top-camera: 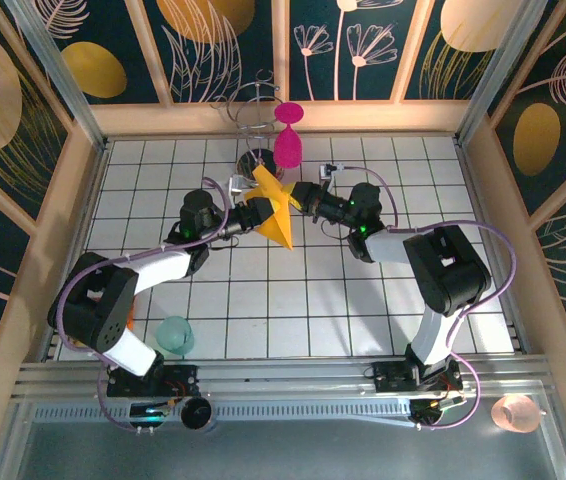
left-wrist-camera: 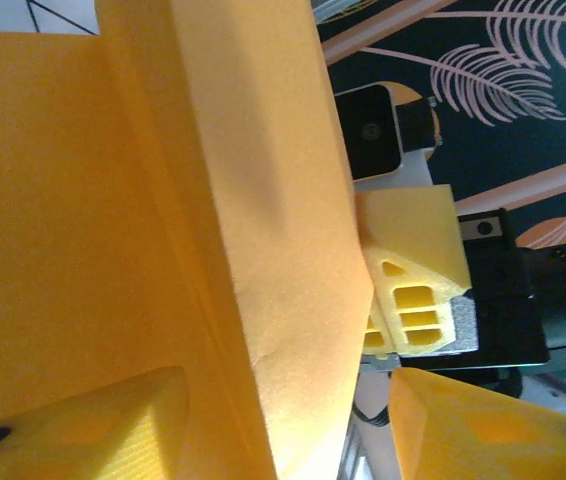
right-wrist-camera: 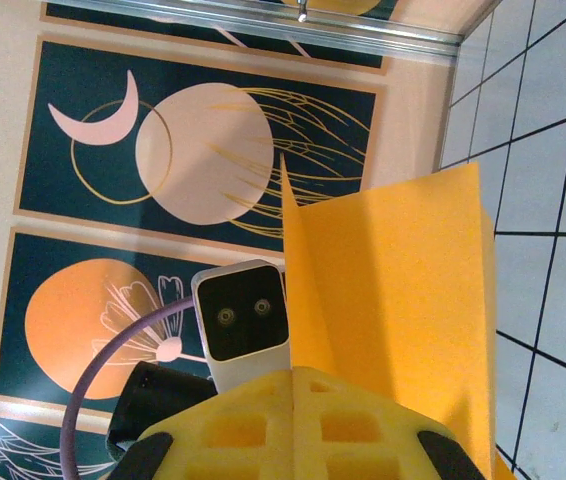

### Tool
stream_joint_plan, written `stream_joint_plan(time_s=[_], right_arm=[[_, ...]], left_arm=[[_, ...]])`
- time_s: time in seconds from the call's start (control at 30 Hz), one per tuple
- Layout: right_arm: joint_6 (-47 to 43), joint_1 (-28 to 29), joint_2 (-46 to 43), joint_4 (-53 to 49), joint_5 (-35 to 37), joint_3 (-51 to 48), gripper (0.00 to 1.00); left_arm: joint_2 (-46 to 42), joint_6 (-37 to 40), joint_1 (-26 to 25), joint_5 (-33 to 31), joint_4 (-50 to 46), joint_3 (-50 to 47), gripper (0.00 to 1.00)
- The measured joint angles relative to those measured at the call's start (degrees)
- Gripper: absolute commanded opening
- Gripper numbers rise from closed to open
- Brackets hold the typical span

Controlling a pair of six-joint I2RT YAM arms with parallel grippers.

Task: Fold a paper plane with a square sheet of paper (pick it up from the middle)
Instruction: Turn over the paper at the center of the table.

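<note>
Right gripper (right-wrist-camera: 298, 378), closed tight, pinches the orange-yellow paper plane (right-wrist-camera: 393, 300) from three o'clock, while left gripper (left-wrist-camera: 288, 385) at nine o'clock stands half open around its fold.

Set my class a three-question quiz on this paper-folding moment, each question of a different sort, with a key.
1. True or false: neither arm touches the folded paper.
2. Which fingers are shut on the paper: A left, B right?
3. Fill in: the goblet standing behind the paper is ____ in colour.
Key: 1 false; 2 B, the right fingers clamp it; 3 magenta.
</note>
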Motion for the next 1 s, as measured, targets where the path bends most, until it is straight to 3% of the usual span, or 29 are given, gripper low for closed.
stream_joint_plan(time_s=[0.3, 0.77, 1.0], right_arm=[[1.5, 0.0, 0.0, 0.6, 0.2, 0.0, 0.00], [2.7, -0.1, 0.0, 2.2, 0.2, -0.3, 0.00], [2.2, -0.3, 0.0, 2.1, 0.2, -1.7, 0.12]], left_arm=[[0.1, -0.6, 0.0, 1.3, 4.4, 0.0, 0.33], [0.1, -0.7, 0.0, 1.0, 4.4, 0.0, 0.23], [0.1, -0.9, 0.0, 0.9, 4.4, -0.2, 0.15]])
